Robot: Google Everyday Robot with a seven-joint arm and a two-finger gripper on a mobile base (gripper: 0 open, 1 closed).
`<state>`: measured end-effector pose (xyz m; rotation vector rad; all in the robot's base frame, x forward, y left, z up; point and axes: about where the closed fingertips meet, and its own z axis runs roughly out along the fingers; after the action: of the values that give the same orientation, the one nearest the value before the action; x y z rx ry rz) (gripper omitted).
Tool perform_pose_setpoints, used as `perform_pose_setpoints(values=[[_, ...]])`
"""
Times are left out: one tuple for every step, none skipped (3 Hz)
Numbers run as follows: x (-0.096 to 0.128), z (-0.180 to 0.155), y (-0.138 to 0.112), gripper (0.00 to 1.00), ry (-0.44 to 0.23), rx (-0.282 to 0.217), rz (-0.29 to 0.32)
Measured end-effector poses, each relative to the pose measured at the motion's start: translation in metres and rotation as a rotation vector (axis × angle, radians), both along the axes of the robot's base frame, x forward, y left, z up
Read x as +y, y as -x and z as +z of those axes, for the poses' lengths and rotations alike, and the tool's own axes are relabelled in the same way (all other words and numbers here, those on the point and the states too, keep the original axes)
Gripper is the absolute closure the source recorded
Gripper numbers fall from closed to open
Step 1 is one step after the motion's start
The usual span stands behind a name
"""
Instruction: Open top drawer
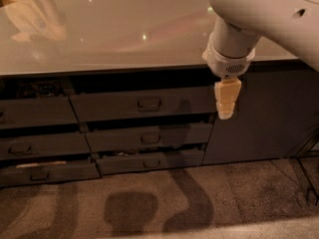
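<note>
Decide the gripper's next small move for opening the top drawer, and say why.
Probably slide the gripper left toward the pull handle of the top drawer: it hangs by the drawer's right end, well right of the handle and not touching it.

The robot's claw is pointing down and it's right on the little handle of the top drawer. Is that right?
Not quite. The gripper does point down, but it is not on the handle. It hangs well to the right of it, by the right end of the top drawer. The camera view shows this.
</note>
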<state>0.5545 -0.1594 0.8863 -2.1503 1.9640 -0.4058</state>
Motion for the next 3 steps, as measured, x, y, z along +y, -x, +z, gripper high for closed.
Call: perform_pose_setpoints(values=[[-0.0003,0.0,-0.0011,0.0,-0.082,0.006,0.057],[0.0002,0.0019,-0.0015,0.0,-0.226,0.02,0.164],[0.0002,0.0066,0.0003,0.0,-0.373,0.037,0.274]])
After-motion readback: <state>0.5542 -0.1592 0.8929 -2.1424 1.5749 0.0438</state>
